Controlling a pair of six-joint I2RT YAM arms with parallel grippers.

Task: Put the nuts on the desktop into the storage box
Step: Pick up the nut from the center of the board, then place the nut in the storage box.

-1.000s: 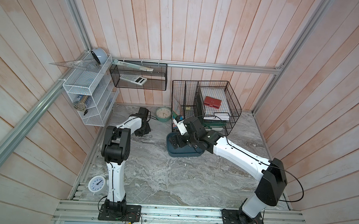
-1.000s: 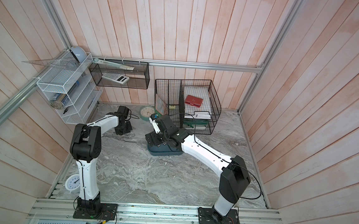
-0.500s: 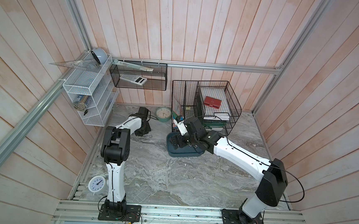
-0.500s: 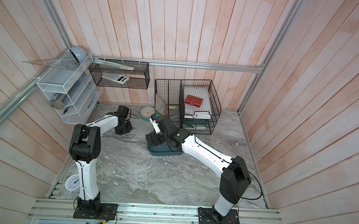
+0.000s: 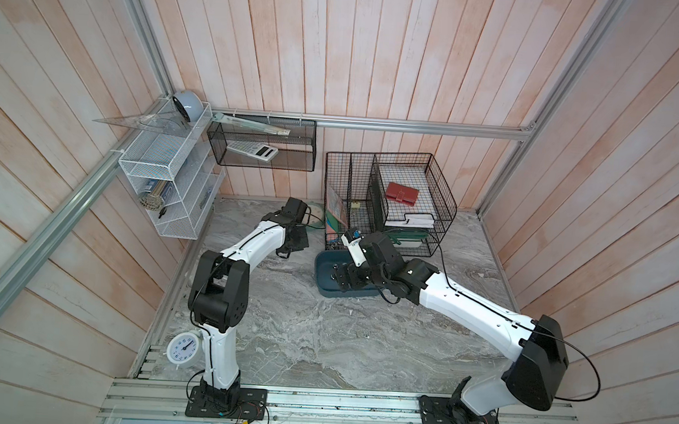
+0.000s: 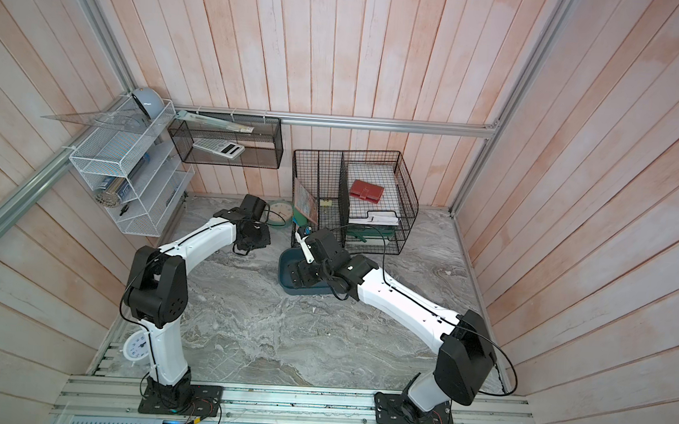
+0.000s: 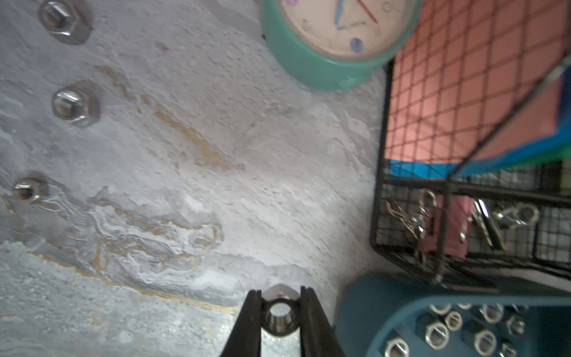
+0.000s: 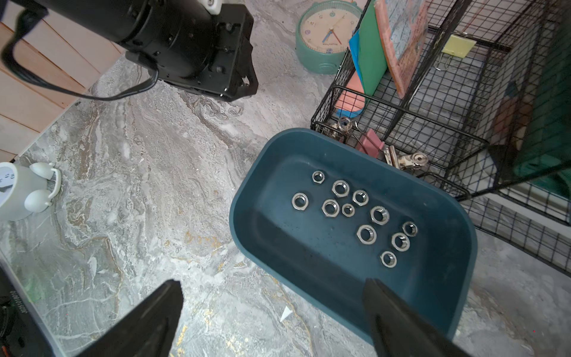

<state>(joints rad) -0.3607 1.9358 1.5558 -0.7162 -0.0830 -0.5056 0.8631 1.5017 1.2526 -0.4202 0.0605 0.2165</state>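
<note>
Boxed: eleven nuts [image 8: 330,207] in the storage box [image 5: 323,279], mid-frame.
Remaining: three stray nuts [image 7: 74,105] on the counter [image 7: 216,154].
Left gripper [image 7: 279,291]: clamped on one nut [image 7: 279,316].
Right gripper [image 8: 273,282]: apart, empty.

Desktop [image 5: 321,334]: grey marble pattern with white and tan veins. Directly on it I count three loose nuts [image 7: 74,103], flat, spaced apart in a rough line on bare surface, away from the storage box [image 8: 309,265]. The box sits flat, just beside the front of the black wire-mesh organiser [image 8: 448,129]. A green clock [image 7: 309,68] stands near the organiser's corner. A white alarm clock [image 8: 18,191] stands at the desktop's edge on my left side.
</note>
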